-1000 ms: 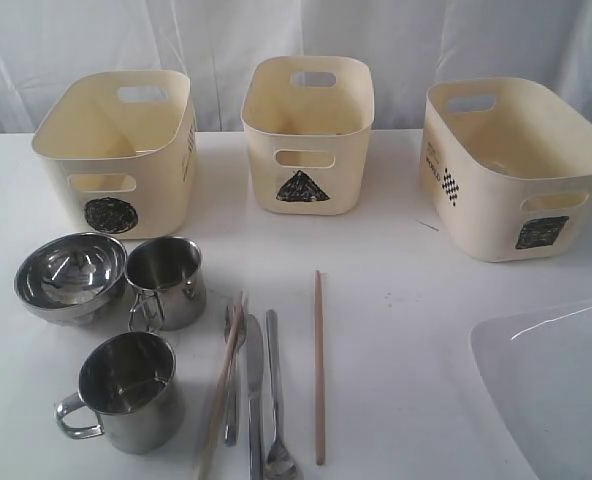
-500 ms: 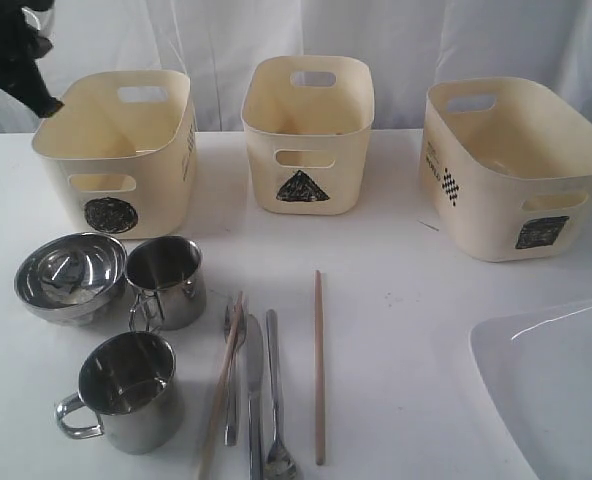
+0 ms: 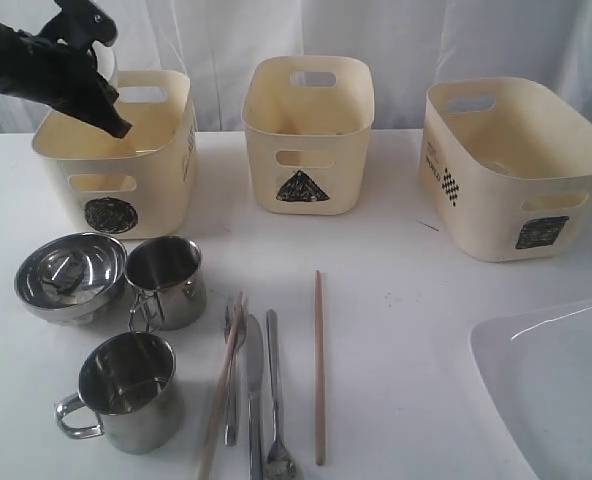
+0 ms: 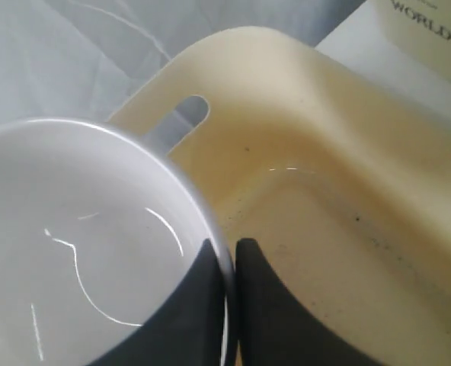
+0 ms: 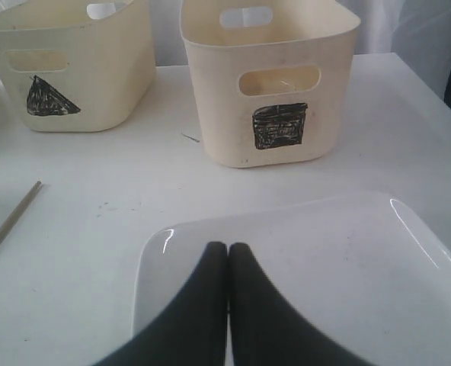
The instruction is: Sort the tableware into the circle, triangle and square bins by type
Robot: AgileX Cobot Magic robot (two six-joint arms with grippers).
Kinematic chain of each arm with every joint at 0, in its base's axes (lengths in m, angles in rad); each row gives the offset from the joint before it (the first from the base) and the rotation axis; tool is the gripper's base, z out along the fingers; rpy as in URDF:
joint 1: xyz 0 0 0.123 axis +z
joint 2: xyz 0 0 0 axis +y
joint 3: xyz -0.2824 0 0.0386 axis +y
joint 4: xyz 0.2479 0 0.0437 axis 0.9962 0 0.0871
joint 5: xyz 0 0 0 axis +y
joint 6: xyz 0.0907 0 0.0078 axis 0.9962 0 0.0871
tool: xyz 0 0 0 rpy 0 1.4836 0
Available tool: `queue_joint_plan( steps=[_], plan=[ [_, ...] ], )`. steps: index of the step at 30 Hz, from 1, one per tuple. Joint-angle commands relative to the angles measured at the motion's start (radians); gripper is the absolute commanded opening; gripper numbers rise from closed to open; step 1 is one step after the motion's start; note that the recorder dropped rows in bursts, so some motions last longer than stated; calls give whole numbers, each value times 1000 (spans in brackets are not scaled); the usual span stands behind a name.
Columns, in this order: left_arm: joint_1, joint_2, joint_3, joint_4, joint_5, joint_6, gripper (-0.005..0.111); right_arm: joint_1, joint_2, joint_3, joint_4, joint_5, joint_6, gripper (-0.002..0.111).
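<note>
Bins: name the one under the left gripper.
The circle bin, leftmost in the exterior view: the left gripper, pinching a white plate, hangs above its opening. The triangle bin and square bin have nothing above them.

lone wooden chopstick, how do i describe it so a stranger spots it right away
Find the middle cream plastic tub marked with a black triangle. In front of it the thin wooden chopstick lies alone, right of the steel cutlery; its twin slants across it.

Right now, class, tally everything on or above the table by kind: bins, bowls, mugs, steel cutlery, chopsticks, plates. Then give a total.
Bins: 3
Bowls: 1
Mugs: 2
Steel cutlery: 3
Chopsticks: 2
Plates: 2
Total: 13
</note>
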Motion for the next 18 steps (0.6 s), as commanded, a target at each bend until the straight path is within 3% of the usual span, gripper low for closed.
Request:
queue_joint_plan(
  steps=[1,12,18],
  plan=[
    [-11,4,-11,-106,58,-9,0,-5,-5,0,0,-1,4,0],
    [-11,4,-11,-125,96,-7,2,-5,-5,0,0,-1,4,0],
    [-11,4,-11,-161,161,-7,32,-5,-5,0,0,-1,4,0]
  ],
)
